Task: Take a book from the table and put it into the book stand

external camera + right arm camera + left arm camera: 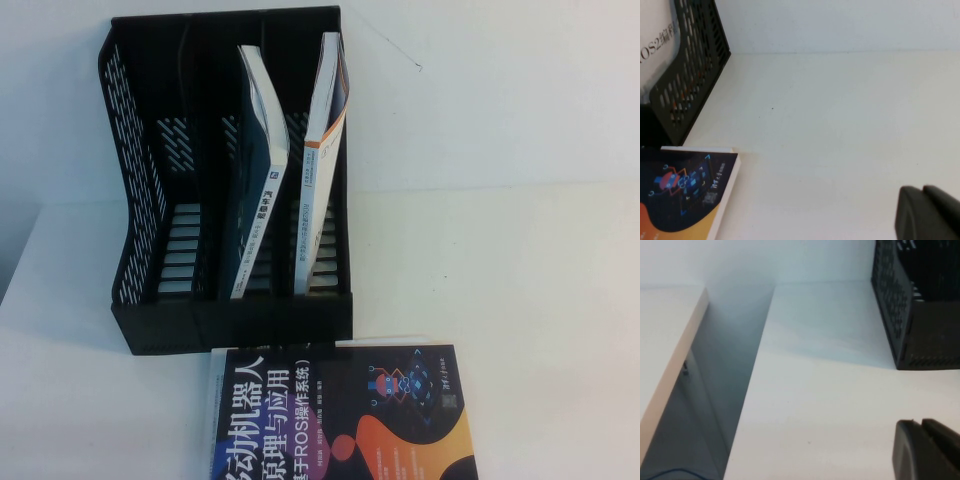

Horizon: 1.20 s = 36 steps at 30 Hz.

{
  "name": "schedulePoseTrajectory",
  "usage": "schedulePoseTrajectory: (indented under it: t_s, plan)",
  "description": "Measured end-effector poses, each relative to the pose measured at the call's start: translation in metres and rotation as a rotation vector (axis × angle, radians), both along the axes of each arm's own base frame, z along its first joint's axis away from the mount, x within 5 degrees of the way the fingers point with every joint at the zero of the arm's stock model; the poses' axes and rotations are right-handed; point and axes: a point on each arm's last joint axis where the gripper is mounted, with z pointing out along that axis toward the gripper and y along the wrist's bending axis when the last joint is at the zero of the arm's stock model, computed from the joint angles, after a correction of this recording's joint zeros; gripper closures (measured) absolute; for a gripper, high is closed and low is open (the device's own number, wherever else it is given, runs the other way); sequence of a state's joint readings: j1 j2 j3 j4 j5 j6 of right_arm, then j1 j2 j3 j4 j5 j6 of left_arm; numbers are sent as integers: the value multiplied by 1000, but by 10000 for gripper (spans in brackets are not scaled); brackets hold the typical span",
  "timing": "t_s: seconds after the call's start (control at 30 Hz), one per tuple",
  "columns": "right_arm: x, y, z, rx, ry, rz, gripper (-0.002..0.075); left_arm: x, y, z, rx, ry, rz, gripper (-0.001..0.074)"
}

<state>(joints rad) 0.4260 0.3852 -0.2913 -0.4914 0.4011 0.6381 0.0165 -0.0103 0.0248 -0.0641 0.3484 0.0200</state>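
The white table (520, 300) carries the black book stand (150, 250) at eleven o'clock; the teal-backed book (255, 200) already leans in its middle slot. The left gripper (921, 429) and right gripper (922, 191) are held back from the stand, fingers together; any retreat should stay wide of its walls.

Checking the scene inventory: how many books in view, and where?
3. The dark teal-backed book stands in the middle slot of the black plastic book stand; the white book with orange edging in its right slot; the black book with orange shapes lies flat on the white table. Others may be hidden.
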Motion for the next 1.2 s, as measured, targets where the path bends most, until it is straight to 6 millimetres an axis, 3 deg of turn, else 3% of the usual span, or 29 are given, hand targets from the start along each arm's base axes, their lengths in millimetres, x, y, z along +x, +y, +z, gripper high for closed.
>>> schedulePoseTrajectory:
  t_s: [1.2]
  plan:
    - [0, 0, 0, 0, 0, 0, 723, 0, -1, 0, -6, 1, -19, 738]
